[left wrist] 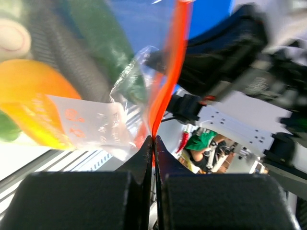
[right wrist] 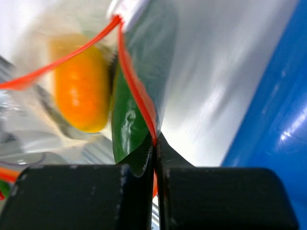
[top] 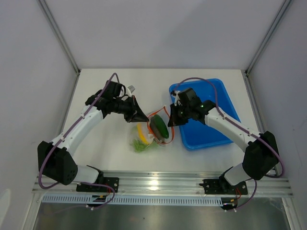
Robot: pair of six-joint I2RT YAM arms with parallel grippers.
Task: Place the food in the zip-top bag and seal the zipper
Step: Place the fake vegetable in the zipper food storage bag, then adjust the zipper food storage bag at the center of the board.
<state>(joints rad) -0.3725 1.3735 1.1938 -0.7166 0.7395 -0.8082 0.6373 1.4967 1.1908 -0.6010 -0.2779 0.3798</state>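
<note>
Just left of the blue rectangular plastic tray [top: 204, 136], the small crinkly clear zip-top bag [top: 154, 135] sits on the white surface [top: 144, 86], with a yellow-orange toy piece [right wrist: 79, 91] and a dark green toy piece [right wrist: 125, 124] inside. Your left tool [left wrist: 153, 143] and right tool [right wrist: 155, 143] are each clenched on the thin orange-red zipper strip [left wrist: 169, 81]. The mouth appears to gape between the pinches. Keep the strip taut and run one pinch evenly along it toward the other.

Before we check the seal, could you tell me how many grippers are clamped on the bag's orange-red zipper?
2. The left gripper is shut on the zipper at its left end; the right gripper is shut on it at the end nearer the blue tray.
</note>
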